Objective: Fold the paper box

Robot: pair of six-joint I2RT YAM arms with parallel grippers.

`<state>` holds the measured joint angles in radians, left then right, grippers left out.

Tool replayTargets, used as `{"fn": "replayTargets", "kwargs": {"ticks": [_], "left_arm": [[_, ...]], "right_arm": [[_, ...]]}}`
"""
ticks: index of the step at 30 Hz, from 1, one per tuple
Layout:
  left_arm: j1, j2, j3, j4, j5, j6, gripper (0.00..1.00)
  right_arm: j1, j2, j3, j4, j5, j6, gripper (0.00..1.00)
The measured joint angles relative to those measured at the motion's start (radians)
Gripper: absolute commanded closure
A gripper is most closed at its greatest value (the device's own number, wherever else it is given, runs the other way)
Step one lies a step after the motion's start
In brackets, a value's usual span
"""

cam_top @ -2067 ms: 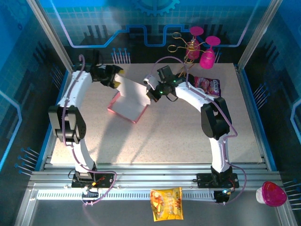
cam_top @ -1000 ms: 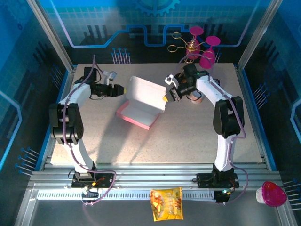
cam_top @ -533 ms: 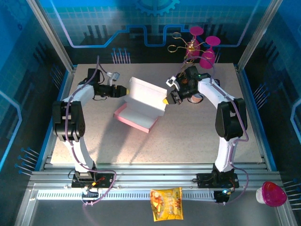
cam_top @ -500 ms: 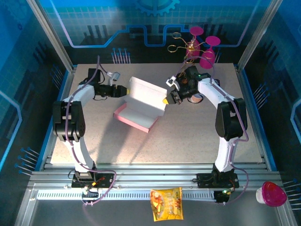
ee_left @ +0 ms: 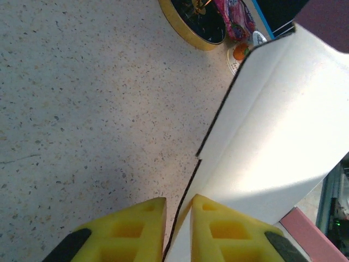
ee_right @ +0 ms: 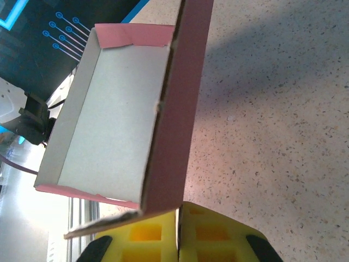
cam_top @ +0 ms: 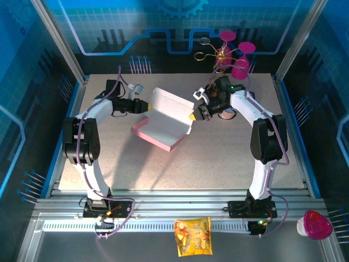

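The paper box (cam_top: 159,134) lies mid-table as a shallow pink tray with its pale lid panel (cam_top: 172,111) standing up behind it. My left gripper (cam_top: 145,105) is closing on the lid's left edge; in the left wrist view the thin card edge (ee_left: 191,180) runs down between the yellow fingertips (ee_left: 136,226) of that gripper (ee_left: 177,218). My right gripper (cam_top: 192,115) is shut on the box's right side. The right wrist view shows the grey-white inside of the tray (ee_right: 112,125), with the pink wall (ee_right: 182,109) ending in the closed gripper (ee_right: 177,218).
Two magenta goblets (cam_top: 239,61) and a gold wire stand (cam_top: 211,50) sit at the back right. A gold-rimmed dark disc (ee_left: 196,22) and a pink snack bag (ee_left: 235,15) lie beyond the lid. A yellow snack bag (cam_top: 192,236) and pink cup (cam_top: 315,224) lie off the front.
Over two seconds the right gripper drew the box to the right. In the last half second the left gripper edged right and the box shifted slightly with it.
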<state>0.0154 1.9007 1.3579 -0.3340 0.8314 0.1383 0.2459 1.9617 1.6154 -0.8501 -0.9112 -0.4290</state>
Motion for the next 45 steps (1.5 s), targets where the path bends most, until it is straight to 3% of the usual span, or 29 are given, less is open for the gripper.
{"fn": "replayTargets", "kwargs": {"ticks": [5,11,21,25,34,45], "left_arm": [[-0.029,-0.058,-0.038,0.0,-0.09,0.023,0.92],[-0.11,-0.168,-0.146,0.057,-0.352,0.042,0.93],[-0.216,-0.213,-0.256,0.161,-0.772,0.01,0.97],[-0.23,-0.213,-0.269,0.19,-0.893,-0.037,1.0],[-0.253,-0.213,-0.29,0.269,-1.022,-0.15,1.0],[-0.27,-0.213,-0.295,0.293,-1.096,-0.273,1.0]], "right_arm": [[0.0,0.0,0.0,0.006,0.04,0.019,1.0],[0.014,0.0,0.0,0.039,0.145,0.094,1.0],[0.156,-0.085,-0.134,0.32,0.475,0.291,1.0],[0.219,-0.099,-0.201,0.473,0.62,0.366,1.0],[0.289,-0.098,-0.28,0.727,0.9,0.544,1.0],[0.319,-0.008,-0.195,0.811,1.062,0.74,1.0]]}}
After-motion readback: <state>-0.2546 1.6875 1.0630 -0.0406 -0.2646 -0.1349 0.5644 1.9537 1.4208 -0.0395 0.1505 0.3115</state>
